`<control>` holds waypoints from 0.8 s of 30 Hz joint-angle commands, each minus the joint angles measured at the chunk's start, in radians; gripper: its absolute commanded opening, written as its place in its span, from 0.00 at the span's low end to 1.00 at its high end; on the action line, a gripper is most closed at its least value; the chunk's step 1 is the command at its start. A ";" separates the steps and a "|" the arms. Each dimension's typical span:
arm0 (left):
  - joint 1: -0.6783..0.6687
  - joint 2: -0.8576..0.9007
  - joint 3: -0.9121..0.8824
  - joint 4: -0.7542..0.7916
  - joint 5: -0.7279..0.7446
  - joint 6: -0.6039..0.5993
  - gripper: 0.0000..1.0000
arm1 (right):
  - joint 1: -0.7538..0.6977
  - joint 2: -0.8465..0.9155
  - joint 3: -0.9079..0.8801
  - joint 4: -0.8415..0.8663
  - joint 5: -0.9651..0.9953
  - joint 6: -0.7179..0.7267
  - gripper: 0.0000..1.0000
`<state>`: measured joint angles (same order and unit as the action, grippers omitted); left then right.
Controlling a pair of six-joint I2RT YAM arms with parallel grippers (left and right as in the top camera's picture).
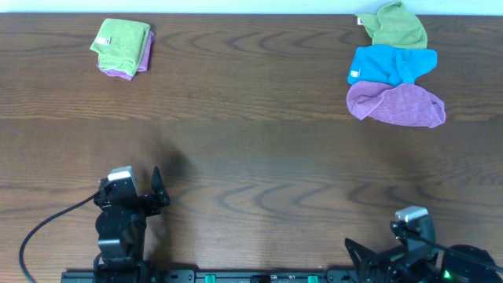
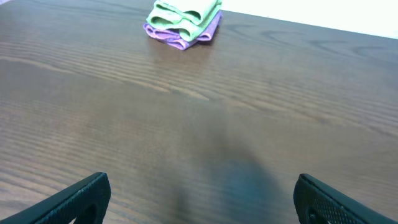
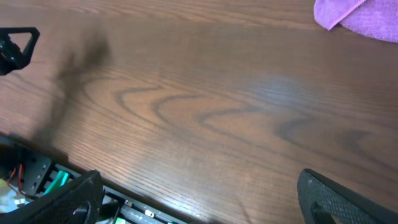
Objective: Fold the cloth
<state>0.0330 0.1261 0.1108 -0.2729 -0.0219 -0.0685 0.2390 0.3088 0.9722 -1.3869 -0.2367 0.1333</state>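
No writing, brand, number or sign can be read in any view. A small white tag (image 1: 102, 42) sits on the folded green cloth (image 1: 122, 35) at the far left of the counter (image 1: 251, 157). A second white tag (image 1: 361, 20) sticks out from the edge of the loose green cloth (image 1: 401, 27) at the far right. Both are too small to show any print.
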 commanded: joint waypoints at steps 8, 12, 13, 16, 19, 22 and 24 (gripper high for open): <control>0.006 -0.088 -0.029 0.005 -0.016 0.049 0.95 | 0.005 -0.006 0.001 0.002 -0.007 0.011 0.99; 0.006 -0.123 -0.029 0.005 -0.016 0.051 0.95 | 0.005 -0.006 0.001 0.002 -0.007 0.011 0.99; 0.006 -0.123 -0.029 0.007 -0.019 0.050 0.95 | 0.005 -0.006 0.001 0.002 -0.007 0.011 0.99; 0.005 -0.123 -0.029 0.008 -0.018 0.050 0.95 | 0.005 -0.006 0.001 0.002 -0.007 0.011 0.99; 0.006 -0.122 -0.029 0.008 -0.029 0.050 0.95 | 0.005 -0.006 0.001 0.002 -0.007 0.011 0.99; 0.006 -0.122 -0.029 0.008 -0.029 0.050 0.95 | 0.005 -0.006 0.001 0.002 -0.007 0.011 0.99; 0.006 -0.122 -0.029 0.008 -0.030 0.050 0.95 | 0.005 -0.006 0.001 0.002 -0.007 0.011 0.99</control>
<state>0.0330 0.0128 0.1089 -0.2638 -0.0334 -0.0269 0.2390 0.3092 0.9722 -1.3869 -0.2363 0.1333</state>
